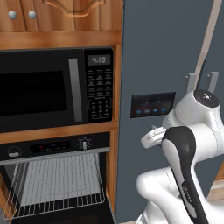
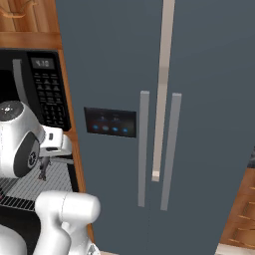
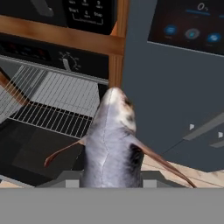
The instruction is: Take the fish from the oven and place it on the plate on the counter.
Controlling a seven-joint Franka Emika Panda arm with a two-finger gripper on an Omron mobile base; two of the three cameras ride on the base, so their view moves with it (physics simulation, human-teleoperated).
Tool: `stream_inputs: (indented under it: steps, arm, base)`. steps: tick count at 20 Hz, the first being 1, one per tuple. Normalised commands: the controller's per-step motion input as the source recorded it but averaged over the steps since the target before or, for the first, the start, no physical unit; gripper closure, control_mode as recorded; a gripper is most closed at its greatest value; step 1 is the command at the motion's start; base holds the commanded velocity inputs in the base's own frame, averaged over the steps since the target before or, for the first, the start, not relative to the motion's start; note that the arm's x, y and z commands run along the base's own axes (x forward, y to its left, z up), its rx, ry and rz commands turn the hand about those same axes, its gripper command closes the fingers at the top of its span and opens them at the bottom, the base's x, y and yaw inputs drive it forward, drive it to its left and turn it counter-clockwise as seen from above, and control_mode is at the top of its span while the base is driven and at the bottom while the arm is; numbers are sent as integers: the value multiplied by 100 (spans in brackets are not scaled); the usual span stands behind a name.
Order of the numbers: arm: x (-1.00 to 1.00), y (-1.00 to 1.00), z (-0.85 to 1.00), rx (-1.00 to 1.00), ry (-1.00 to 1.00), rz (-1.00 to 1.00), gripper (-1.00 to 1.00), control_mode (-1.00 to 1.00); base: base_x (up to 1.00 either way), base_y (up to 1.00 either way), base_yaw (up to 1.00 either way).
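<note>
So going left to right: the oven [image 1: 57, 183] is open with its wire rack [image 1: 61, 181] bare, microwave [image 1: 57, 89] above it, wooden post [image 3: 116, 57] between oven and the grey fridge [image 2: 164, 124]; the fish [image 3: 111, 144] is already out, pinched in the tool [image 2: 44, 169], jaws held wide apart by its body with the head poking forward past the tips; it hangs in front of the oven's right edge, near that post. Risks as I see it: it's a tapered thing so it could slide out on a fast swing; a wide turn right could clip the post or the fridge door; and the plate and the desk are nowhere in sight, so the carry looks long; more chances to drop it.
</note>
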Motion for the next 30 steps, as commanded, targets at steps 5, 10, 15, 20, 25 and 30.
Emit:
stream_inputs:
  steps: [5, 10, 15, 20, 25, 30]
  arm:
    - [0, 0, 0, 0, 0, 0, 100, -100]
    - [-9, -55, 0, 2, 0, -3, 100, -100]
    - [0, 0, 0, 0, 0, 0, 100, 100]
    - [0, 0, 0, 0, 0, 0, 100, 100]
    - [0, 0, 0, 0, 0, 0, 100, 100]
    - [0, 0, 0, 0, 0, 0, 100, 100]
  base:
    - [0, 0, 0]
    - [0, 0, 0]
    - [-22, -83, -4]
    - [-30, -95, -2]
    - [-11, -100, 0]
    - [0, -100, 0]
